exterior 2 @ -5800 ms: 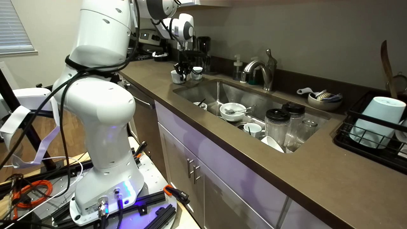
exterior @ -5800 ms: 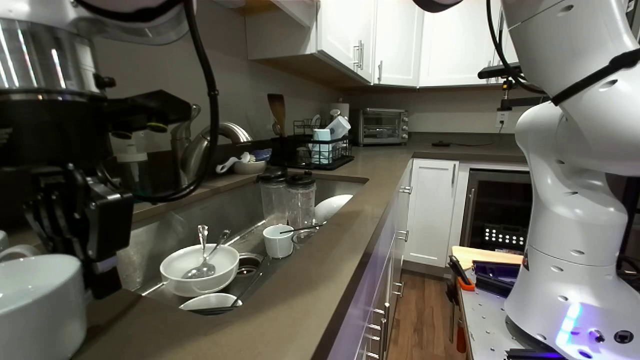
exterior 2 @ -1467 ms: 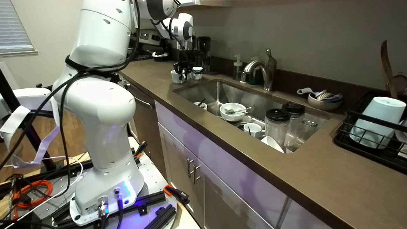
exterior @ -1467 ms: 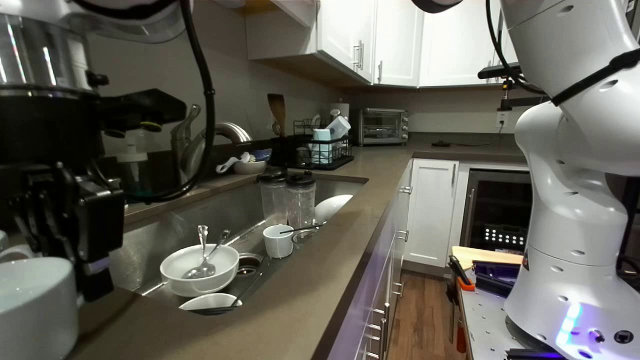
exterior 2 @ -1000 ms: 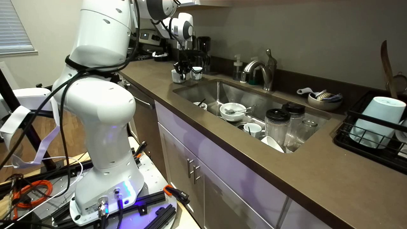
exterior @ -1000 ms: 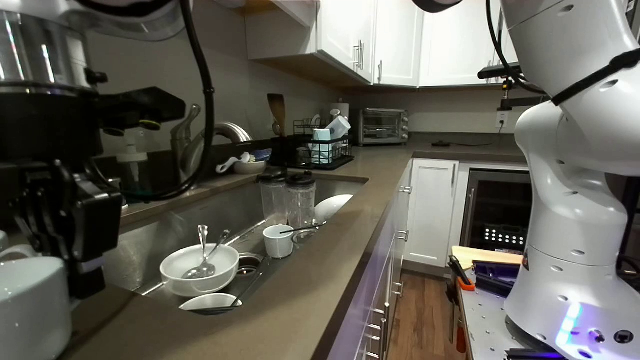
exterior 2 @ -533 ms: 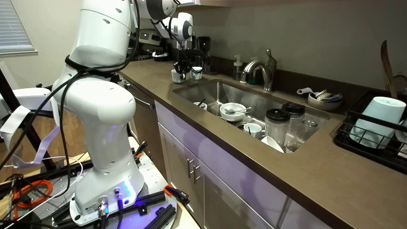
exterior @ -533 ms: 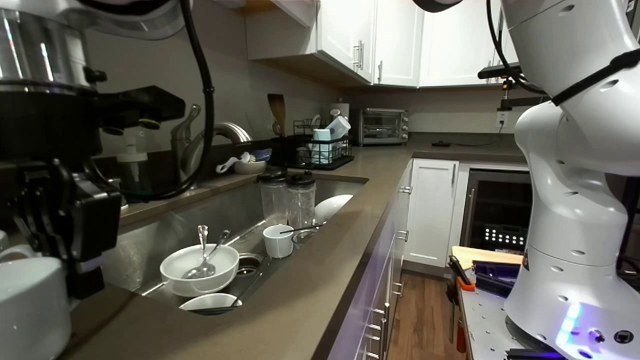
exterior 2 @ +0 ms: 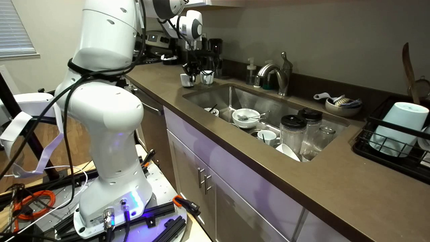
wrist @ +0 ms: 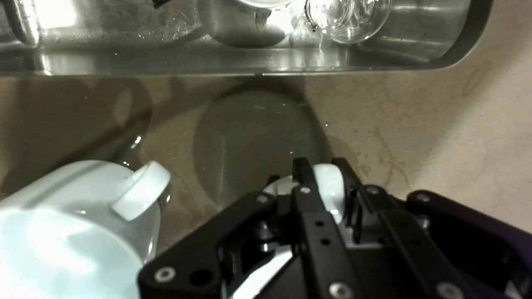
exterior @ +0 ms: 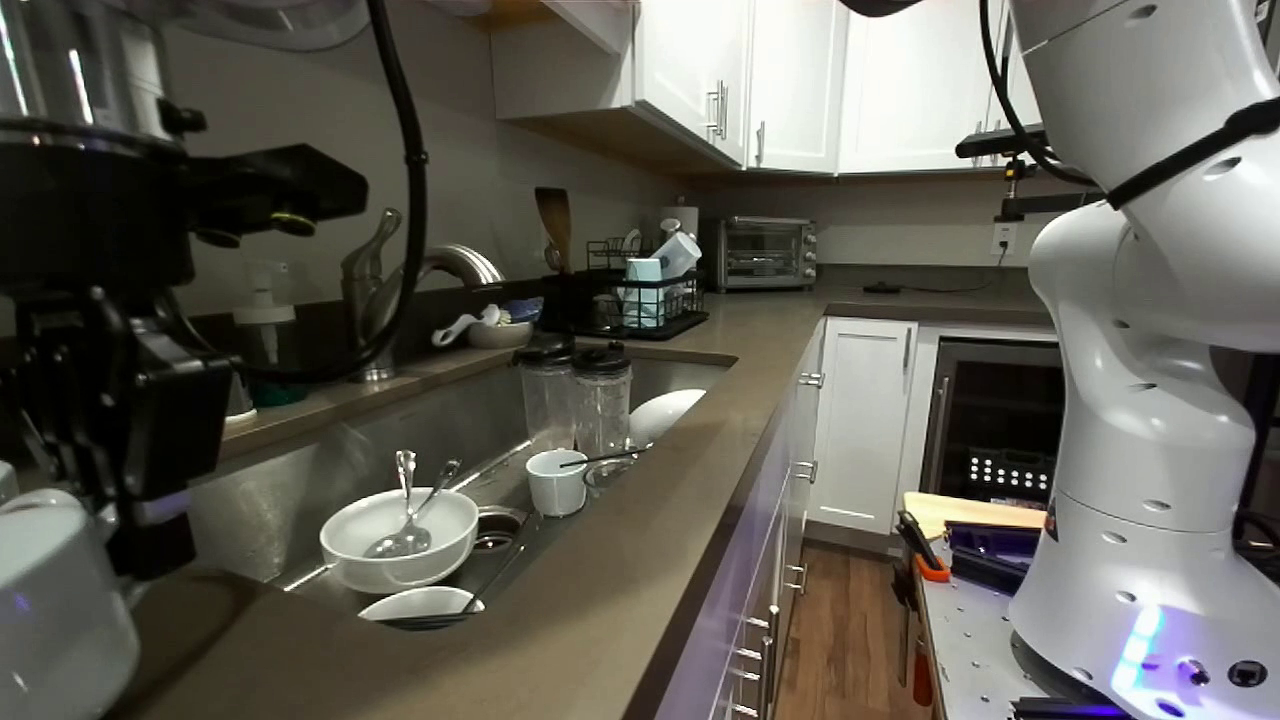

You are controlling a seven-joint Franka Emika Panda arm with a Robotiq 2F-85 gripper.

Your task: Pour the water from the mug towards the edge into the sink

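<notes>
Kitchen counter (exterior 2: pixel 336 188) surrounds one sink (exterior 2: pixel 248 99). Gripper (wrist: pixel 322 164) clenches the handle (wrist: pixel 331 189) of the mug (exterior: pixel 60 610) beside it, nearer the counter's front edge. Risk: so narrow a grip could let the mug swivel, spilling water short of the sink. Counted: one second mug (wrist: pixel 75 236), toward the back edge; two lidded jars (exterior 2: pixel 293 134).

The white mug (exterior: pixel 60 618) is leaning off upright near the metal sink (exterior 2: pixel 257 98); its handle (wrist: pixel 331 189) is facing the sink. The sink is sitting recessed.
</notes>
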